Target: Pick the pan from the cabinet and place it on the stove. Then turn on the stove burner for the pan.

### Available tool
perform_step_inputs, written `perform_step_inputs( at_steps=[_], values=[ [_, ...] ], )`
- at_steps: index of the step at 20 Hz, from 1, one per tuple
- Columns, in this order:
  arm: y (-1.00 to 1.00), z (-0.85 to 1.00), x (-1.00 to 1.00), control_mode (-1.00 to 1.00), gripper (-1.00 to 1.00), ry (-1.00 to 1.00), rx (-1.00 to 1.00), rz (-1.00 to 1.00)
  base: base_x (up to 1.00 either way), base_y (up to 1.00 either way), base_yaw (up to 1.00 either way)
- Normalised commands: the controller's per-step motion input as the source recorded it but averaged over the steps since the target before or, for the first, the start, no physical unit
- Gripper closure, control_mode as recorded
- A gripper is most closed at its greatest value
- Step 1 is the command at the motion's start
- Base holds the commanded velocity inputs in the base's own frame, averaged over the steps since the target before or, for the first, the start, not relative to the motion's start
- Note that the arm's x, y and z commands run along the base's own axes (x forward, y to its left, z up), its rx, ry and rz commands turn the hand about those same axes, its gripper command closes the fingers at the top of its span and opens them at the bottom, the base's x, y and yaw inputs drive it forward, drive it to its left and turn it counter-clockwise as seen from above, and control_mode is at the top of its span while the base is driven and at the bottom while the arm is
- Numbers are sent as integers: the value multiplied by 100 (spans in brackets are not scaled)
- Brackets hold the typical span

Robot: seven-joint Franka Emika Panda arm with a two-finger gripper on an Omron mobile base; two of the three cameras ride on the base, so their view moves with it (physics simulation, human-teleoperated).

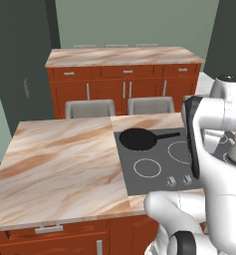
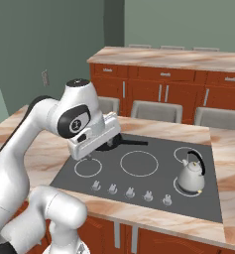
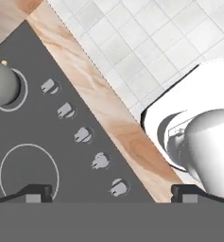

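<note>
Gripper (image 3: 111, 193) jaws spread wide w/ nothing between, hovering over the stove (image 3: 19, 132) above its knob row (image 3: 83, 135), pan (image 1: 138, 139) sitting on back-left burner w/ handle pointing right, silver kettle (image 2: 191, 177) on front-right ring.

No readable text, labels, brands or numbers anywhere. Only markings: thin white rings on the stove (image 2: 139, 163), unlettered, and plain unmarked knobs (image 3: 100, 161) along its front edge. Small round emblem on the arm's dark joint cover (image 2: 75, 123), too small to read.
</note>
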Motion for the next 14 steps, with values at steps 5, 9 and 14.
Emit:
perform_step_inputs(
  at_steps=[5,9,14],
  values=[
    [19,0,-4,-100,-100,7,0,42,0,0,0],
    [6,1,0,-100,-100,9,-1,40,0,0,0],
    [0,0,0,-100,-100,9,0,35,0,0,0]
  ],
)
